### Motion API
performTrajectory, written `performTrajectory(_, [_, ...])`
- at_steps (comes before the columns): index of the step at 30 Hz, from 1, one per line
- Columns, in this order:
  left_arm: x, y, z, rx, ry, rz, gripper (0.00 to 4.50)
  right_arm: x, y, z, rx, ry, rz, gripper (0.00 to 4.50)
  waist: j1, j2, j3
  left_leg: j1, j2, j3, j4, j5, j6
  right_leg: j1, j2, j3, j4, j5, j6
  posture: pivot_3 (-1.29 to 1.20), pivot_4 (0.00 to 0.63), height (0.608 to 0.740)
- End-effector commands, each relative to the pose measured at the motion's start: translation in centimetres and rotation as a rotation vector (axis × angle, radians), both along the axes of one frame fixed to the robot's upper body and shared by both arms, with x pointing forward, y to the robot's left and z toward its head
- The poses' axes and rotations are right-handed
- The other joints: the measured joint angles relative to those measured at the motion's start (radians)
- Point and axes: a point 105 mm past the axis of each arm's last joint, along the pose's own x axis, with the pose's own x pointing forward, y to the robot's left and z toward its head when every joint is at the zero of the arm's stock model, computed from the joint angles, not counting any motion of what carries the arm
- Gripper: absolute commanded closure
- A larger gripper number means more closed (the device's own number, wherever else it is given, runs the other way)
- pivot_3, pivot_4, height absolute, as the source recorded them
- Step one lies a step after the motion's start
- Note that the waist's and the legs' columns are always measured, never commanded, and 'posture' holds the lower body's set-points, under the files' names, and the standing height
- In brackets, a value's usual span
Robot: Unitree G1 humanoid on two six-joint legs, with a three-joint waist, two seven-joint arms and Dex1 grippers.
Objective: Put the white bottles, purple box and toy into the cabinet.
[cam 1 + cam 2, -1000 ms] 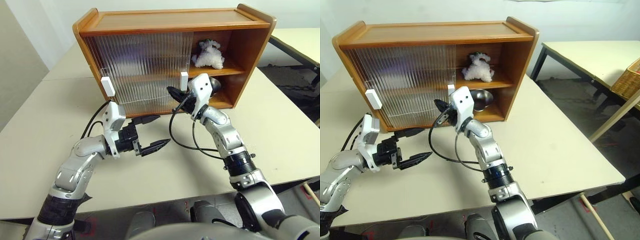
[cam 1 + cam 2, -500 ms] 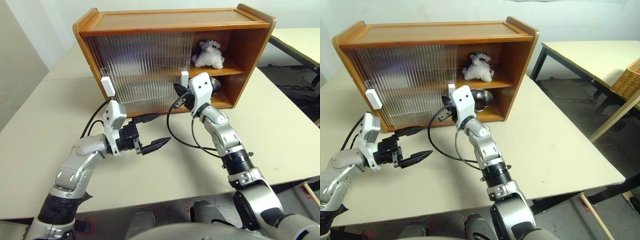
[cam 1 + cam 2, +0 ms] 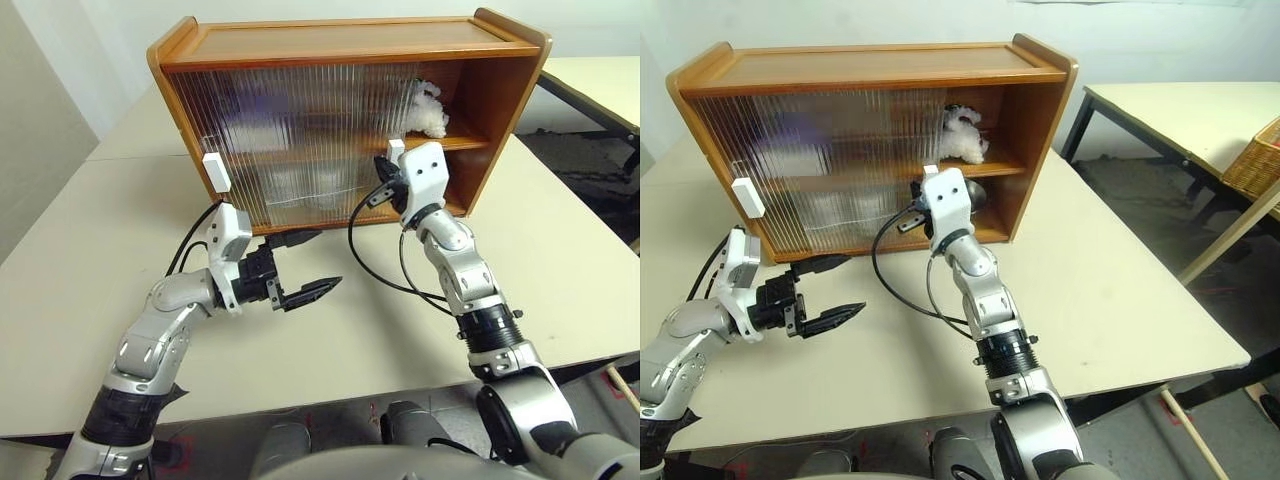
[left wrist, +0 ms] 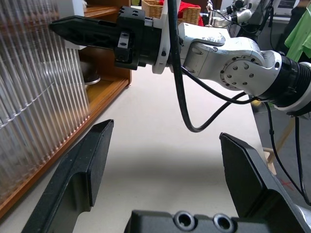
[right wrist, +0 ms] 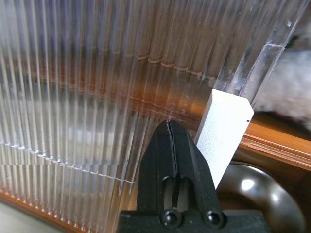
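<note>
The cabinet (image 3: 340, 40) stands at the back of the table, its ribbed sliding doors covering most of the front. My right gripper (image 3: 381, 168) is shut, its tip against the ribbed door just beside that door's white handle (image 5: 223, 131). The toy (image 3: 430, 108), fluffy and white, sits on the upper shelf, half behind the door's edge. The white bottles and purple box are hidden behind the doors, where only pale and purple blurs show. My left gripper (image 3: 328, 258) hangs open and empty over the table in front of the cabinet.
A shiny steel bowl (image 3: 975, 190) lies on the lower shelf at the open right end. A second white handle (image 3: 214, 172) sits on the left door. The cream table (image 3: 560, 260) stretches right; beyond it stand another table (image 3: 1180, 110) and a wicker basket (image 3: 1255, 160).
My right gripper has moved right along the cabinet front, and the door with its handle has slid right with it, now covering part of the toy and bowl. The left arm stayed put.
</note>
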Motion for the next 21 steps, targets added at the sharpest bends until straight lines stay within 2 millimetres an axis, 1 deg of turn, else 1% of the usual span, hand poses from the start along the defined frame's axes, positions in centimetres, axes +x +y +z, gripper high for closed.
performTrajectory(1, [0.0,-0.3,-0.1,0.011,-0.001,-0.012,0.00,0.4,-2.2,0.0,0.004,-0.001,-0.086,4.48,0.000,0.000,0.000,0.000,0.000,0.000,0.000,0.000,0.000,0.000,0.000,0.000,0.000,0.000,0.000,-0.10,0.000,0.740])
performTrajectory(8, [0.3,-0.3,-0.2,0.009,-0.001,-0.016,0.00,0.6,-4.3,-0.6,0.010,0.024,-0.176,4.48,-0.001,0.000,0.000,0.000,0.000,0.000,0.002,0.000,0.000,0.000,0.000,0.000,0.000,0.001,0.002,-0.10,0.000,0.740])
performTrajectory(11, [0.4,-0.4,-0.1,0.008,-0.002,-0.018,0.00,1.0,-5.9,-0.9,0.001,0.039,-0.243,4.48,-0.001,0.000,0.000,0.000,0.000,0.000,0.003,0.000,0.000,0.001,0.000,0.000,0.000,0.002,0.003,-0.10,0.000,0.740])
performTrajectory(13, [0.4,-0.3,-0.1,0.008,-0.002,-0.019,0.00,1.1,-6.4,-1.0,0.006,0.046,-0.270,4.48,-0.002,0.000,0.000,0.000,0.000,0.000,0.003,0.000,0.000,0.001,0.000,0.000,0.000,0.002,0.003,-0.10,0.000,0.740])
performTrajectory(17, [0.3,-0.3,-0.1,0.009,-0.003,-0.018,0.00,1.6,-8.4,-0.9,-0.001,0.039,-0.343,4.48,-0.002,0.000,0.000,0.000,0.000,-0.001,0.003,0.000,0.000,0.001,0.000,0.001,0.000,0.002,0.004,-0.10,0.000,0.740])
performTrajectory(21, [0.2,-0.3,-0.3,0.010,-0.002,-0.019,0.00,1.7,-9.5,-0.9,-0.005,0.037,-0.378,4.48,-0.002,0.000,0.000,0.000,0.000,-0.001,0.004,0.000,0.000,0.001,0.000,0.001,0.000,0.002,0.004,-0.10,0.000,0.740])
